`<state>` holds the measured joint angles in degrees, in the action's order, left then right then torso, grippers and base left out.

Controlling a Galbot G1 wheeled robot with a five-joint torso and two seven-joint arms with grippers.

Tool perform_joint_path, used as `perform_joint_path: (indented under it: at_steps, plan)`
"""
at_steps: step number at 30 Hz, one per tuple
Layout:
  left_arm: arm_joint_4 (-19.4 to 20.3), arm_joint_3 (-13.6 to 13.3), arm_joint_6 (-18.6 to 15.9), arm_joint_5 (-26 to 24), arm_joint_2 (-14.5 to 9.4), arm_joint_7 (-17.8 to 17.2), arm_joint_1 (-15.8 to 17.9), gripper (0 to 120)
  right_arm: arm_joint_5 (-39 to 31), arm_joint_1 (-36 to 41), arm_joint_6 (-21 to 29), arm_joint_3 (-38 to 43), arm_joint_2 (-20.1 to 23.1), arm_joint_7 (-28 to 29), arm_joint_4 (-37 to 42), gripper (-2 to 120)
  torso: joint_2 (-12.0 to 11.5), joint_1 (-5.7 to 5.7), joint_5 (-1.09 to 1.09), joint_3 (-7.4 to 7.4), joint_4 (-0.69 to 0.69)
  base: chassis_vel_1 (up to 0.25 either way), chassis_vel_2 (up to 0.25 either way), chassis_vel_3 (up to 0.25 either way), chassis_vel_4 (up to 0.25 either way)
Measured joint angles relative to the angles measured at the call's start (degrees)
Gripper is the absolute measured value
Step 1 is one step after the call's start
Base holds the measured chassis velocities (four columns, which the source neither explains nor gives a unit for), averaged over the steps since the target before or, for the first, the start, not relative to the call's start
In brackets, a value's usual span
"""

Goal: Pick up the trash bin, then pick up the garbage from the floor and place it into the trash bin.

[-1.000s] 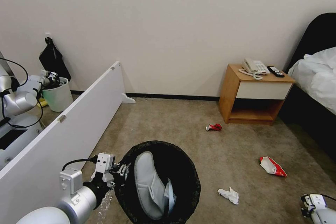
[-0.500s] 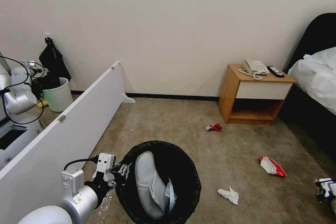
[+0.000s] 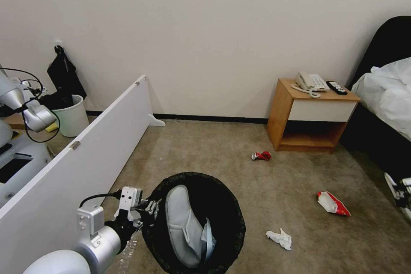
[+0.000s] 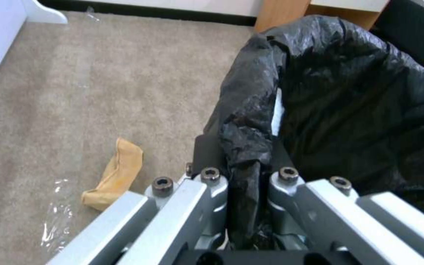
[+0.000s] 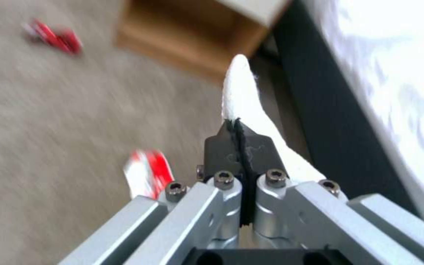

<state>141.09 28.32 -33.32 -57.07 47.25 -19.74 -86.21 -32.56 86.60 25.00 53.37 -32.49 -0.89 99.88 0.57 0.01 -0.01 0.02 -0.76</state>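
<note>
Left gripper is clamped on the black-bagged rim of the trash bin, with one white slipper already inside. Right gripper is pinched onto another white slipper by the bed; crushed can, snack packet and tissue lie on the carpet.

So there's a wooden nightstand against the plain wall, with a beige phone and a black remote side by side on top. A bed with white sheets sits just right of it. On the left, a long white board runs up toward the wall. Behind it there's a pale unlined bin, and a black bag hanging on the wall above it.
</note>
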Motion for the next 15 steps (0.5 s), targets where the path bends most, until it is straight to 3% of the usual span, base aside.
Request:
perform_joint_path:
  at_steps: [15]
  plan:
    - [0.3, 0.0, 0.0, 0.8, 0.6, 0.0, -1.4, 4, -19.2, -4.8, -1.9, 2.0, 6.7, 1.2, 20.3, 0, 0.0, 0.00, 0.00, 0.00, 0.00, 0.000, 0.000, 0.000, 0.000]
